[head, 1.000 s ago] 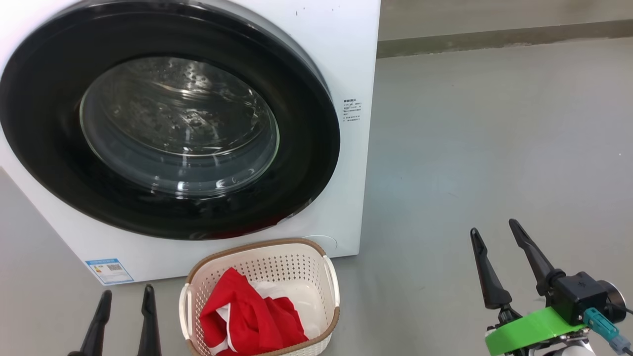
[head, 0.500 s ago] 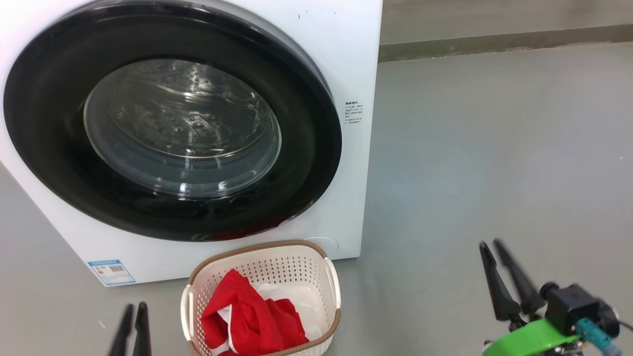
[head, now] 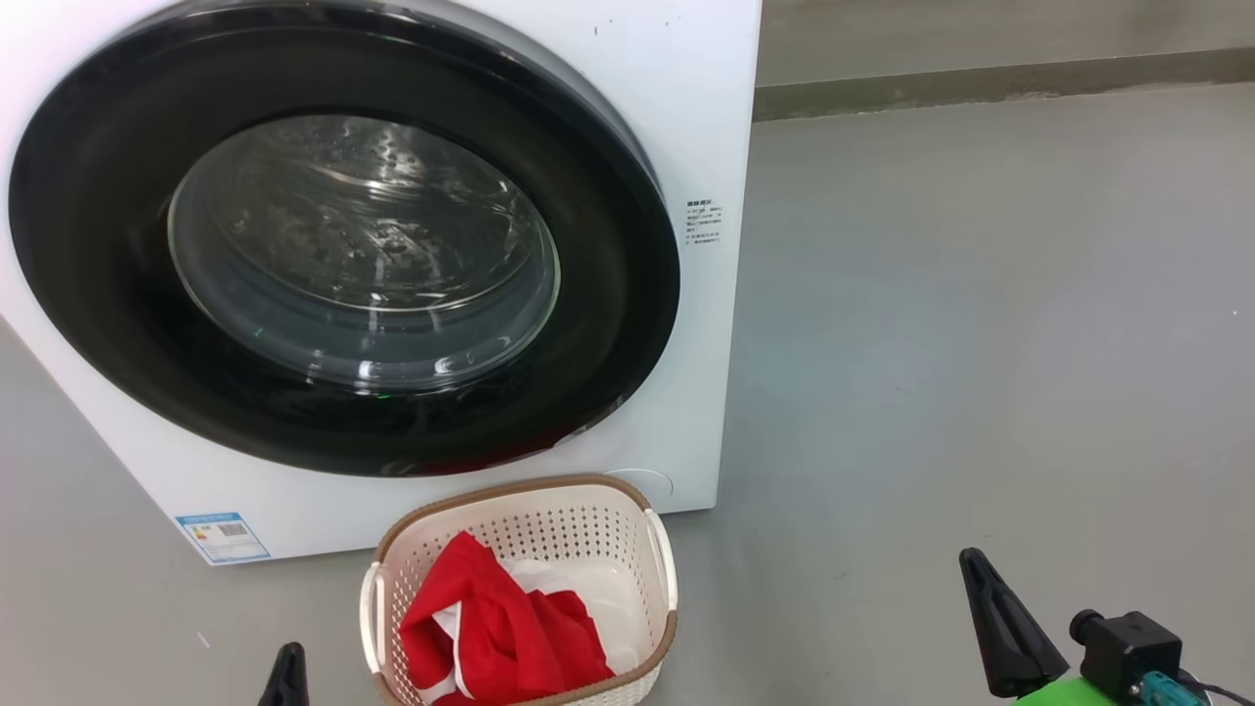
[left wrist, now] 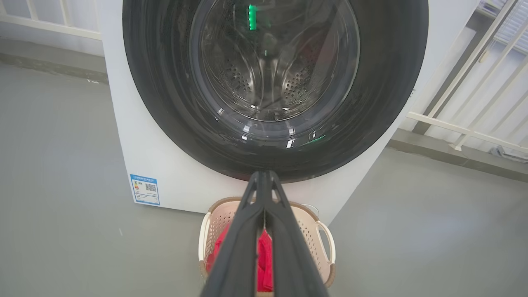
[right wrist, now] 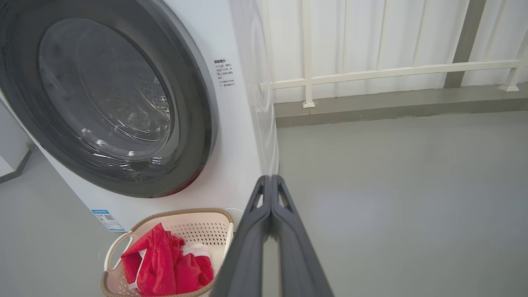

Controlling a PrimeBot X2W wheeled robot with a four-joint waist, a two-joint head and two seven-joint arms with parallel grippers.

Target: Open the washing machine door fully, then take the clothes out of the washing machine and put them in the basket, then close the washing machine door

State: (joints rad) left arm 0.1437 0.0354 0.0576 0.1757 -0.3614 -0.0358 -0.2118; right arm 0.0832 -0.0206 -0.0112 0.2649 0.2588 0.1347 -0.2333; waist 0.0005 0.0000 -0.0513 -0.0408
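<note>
**Position of items.** The washing machine door [head: 343, 240] lies closed, flush against the washing machine [head: 701, 108]. Reflections hinder the view, but I make out no garment through the glass. The basket [head: 578, 534] stands on the grey floor [head: 980, 343] at 6 o'clock of the door, just before the cabinet. The clothes [head: 490, 632] lie heaped inside it, towards its 7 o'clock corner. A blue sticker [head: 221, 536] sits at the cabinet's 7 o'clock corner.

**Grippers.** The left gripper [left wrist: 262, 175] has its fingers pressed together and carries nothing. In the head view it sits at 7 o'clock. The right gripper [right wrist: 270, 178] is likewise pinched together and empty, at 5 o'clock of that view. Both are well apart from the door and the basket.

**Handling assessment.**
- The clothes appear light, limp and easily snagged. A raised fold at the top of the heap is the best pinch point.
- The door looks rigid, heavy on its hinge and glossy, so fingers would likely slip on the black face. Neither handle nor hinge can be made out.
- The basket looks stiff and light. Its side handles are the places to grip.

**Finding.** All three steps appear complete.
</note>
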